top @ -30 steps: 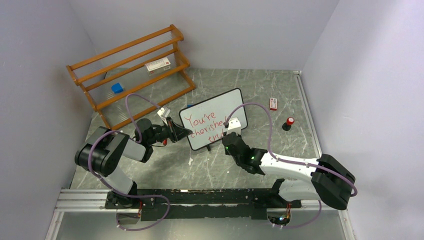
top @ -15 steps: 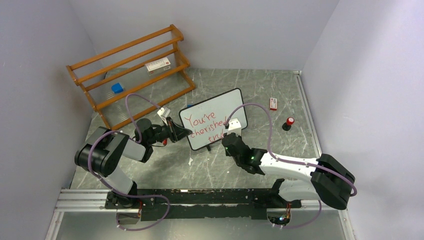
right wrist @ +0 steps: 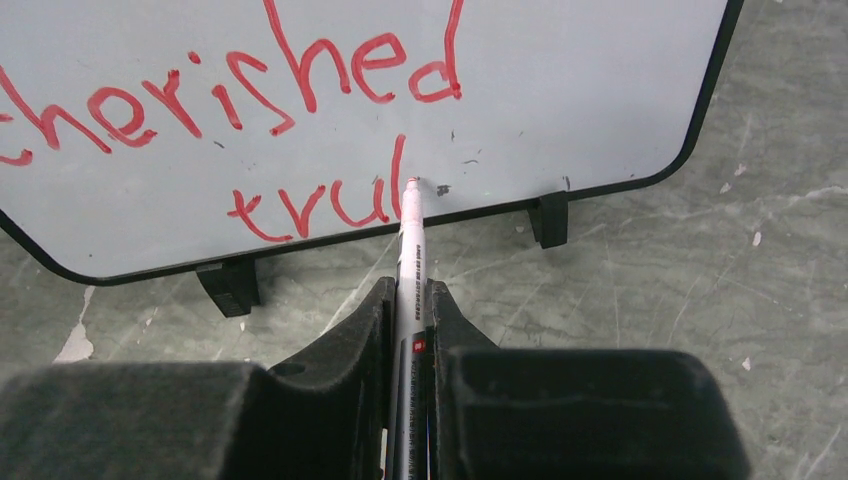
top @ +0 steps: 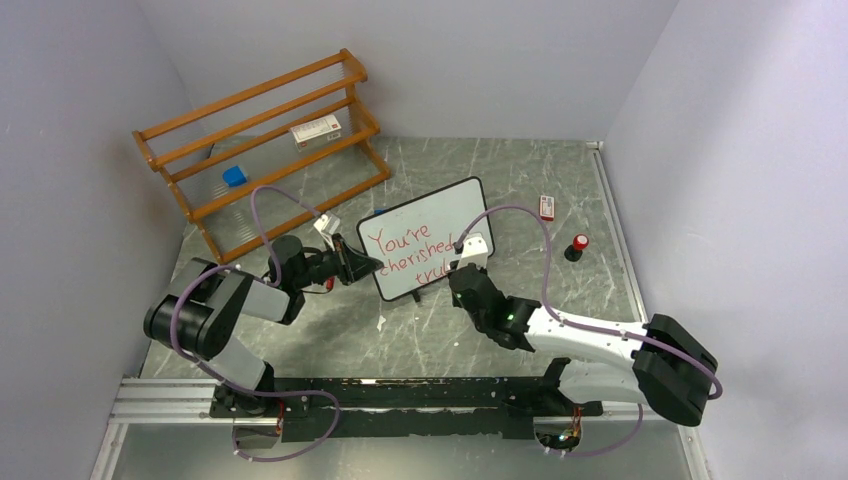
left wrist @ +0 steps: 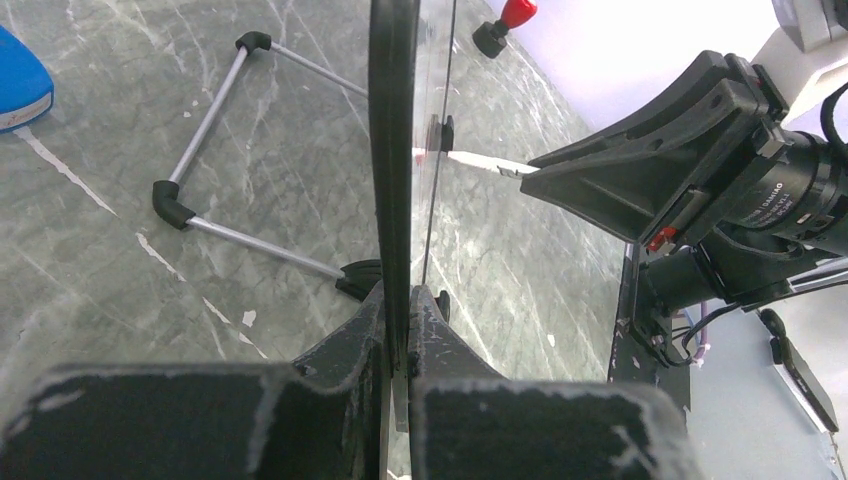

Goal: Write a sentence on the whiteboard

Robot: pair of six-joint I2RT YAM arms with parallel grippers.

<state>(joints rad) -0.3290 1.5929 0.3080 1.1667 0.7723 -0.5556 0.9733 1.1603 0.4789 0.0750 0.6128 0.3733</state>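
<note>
- My left pincer (left wrist: 400, 300) clamps the left edge of the whiteboard (top: 425, 240), which stands upright on its small feet on the tabletop (top: 450, 340).
- My right pincer (right wrist: 410, 300) is closed tight on a marker (right wrist: 409, 235), whose tip touches the whiteboard's face near its lower edge.
- The sentence (top: 412, 252), in red, reads "You're cherished trul" (the tip sits just right of the "l").
- A wooden rack (top: 260, 130) stands behind and left of the whiteboard; a red-topped black piece (top: 578, 245) rests to its right.

right arm (top: 585, 335): elbow swung right | sentence (right wrist: 300, 90): bottom line now reads "trul"
</note>
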